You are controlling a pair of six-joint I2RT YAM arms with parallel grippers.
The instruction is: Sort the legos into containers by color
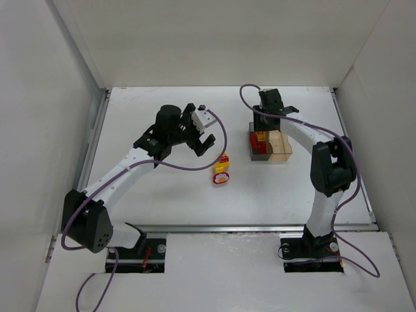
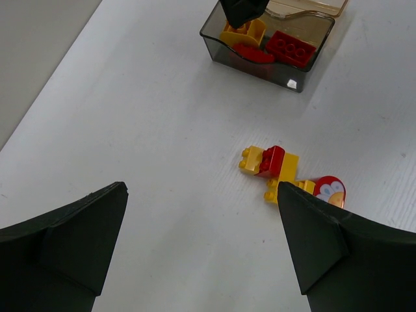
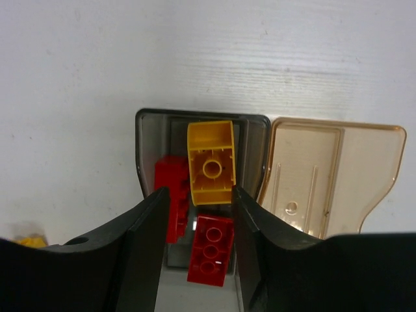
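Risk: yellow brick [image 3: 210, 162] between fingers of right gripper [image 3: 200, 192], at grey box [image 3: 139, 143] holding red bricks [image 3: 211, 250]; grip unclear. Left or dropped here, mis-sorted; amber box [image 3: 305, 169] just beside. Wide-spread left gripper [image 2: 201, 188], loose bricks [image 2: 273, 166] ahead.

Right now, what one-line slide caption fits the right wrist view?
Right fingers flank a yellow brick at the dark grey box with red bricks inside; the adjoining amber box shows none.

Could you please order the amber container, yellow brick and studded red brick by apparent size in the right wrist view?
1. the amber container
2. the yellow brick and the studded red brick: about alike, yellow perhaps nearer the camera, so unranked.
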